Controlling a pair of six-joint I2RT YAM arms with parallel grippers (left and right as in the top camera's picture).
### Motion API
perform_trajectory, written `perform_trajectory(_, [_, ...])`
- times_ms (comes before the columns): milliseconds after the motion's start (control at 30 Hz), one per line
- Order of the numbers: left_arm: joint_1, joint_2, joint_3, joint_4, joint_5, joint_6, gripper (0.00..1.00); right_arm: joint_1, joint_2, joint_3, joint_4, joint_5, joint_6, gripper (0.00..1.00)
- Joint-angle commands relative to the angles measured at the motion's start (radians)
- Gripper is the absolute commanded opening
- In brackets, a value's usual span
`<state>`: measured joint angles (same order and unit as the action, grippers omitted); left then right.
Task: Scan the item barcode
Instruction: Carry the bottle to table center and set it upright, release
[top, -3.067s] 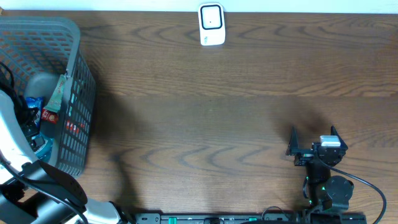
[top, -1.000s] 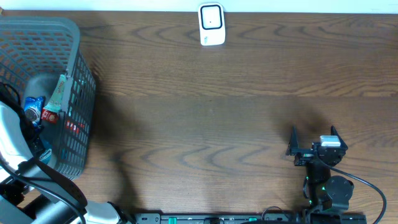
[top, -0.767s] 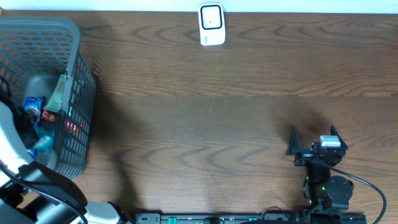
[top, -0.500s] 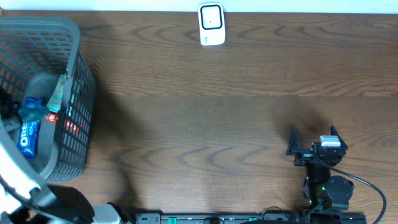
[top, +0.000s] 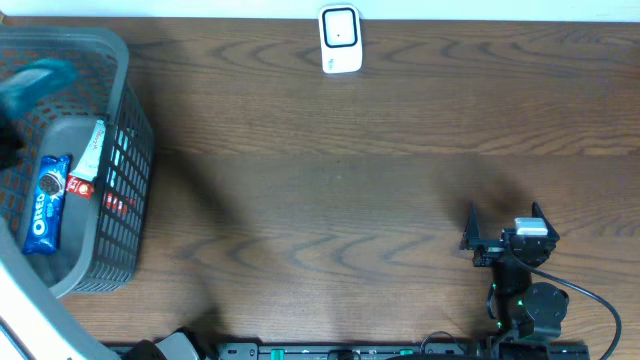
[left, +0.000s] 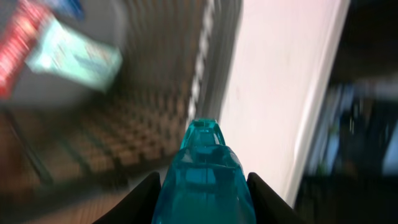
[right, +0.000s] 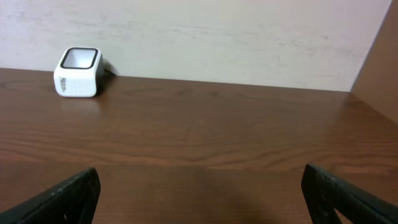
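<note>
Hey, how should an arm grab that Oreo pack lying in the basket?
Probably come straight down from above and pinch the Oreo pack across its narrow width near the middle. It lies flat on the basket floor, and the tall mesh walls block any sideways approach.

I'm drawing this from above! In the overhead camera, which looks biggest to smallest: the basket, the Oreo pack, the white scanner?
1. Gray basket: by far the largest.
2-3. Oreo pack and white scanner: about alike. The pack is longer and the scanner is wider, so I won't rank them.
</note>
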<state>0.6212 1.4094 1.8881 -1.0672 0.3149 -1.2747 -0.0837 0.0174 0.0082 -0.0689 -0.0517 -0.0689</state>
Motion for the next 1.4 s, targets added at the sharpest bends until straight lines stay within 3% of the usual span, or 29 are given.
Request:
perform_trajectory(0, [-0.133,-0.01,0.028,0.015,0.121,0.053,0.39,0.006,-0.004,-0.003,-0.003,0.002,0.011,0.99])
perform_trajectory(300, [-0.522,0.072,0.027,0.015,0.118,0.282,0.4,0.006,-0.004,-0.003,-0.003,0.002,0.011,0.99])
perform_trajectory(533, [-0.769,0.254,0.027,0.015,0.097,0.521,0.39,0.006,-0.004,-0.003,-0.003,0.002,0.011,0.99])
perform_trajectory(867, [-0.983,0.524,0.027,0.015,0.175,0.76,0.39,0.006,-0.004,-0.003,-0.003,0.002,0.012,0.99])
perform_trajectory(1100, [-1.08,0.683,0.027,0.098,0.28,0.845,0.4,0.006,-0.004,-0.003,-0.003,0.002,0.011,0.99])
perform_trajectory(1367, [-1.143,0.805,0.026,0.171,0.28,0.845,0.4,0.006,-0.004,-0.003,-0.003,0.002,0.012,0.99])
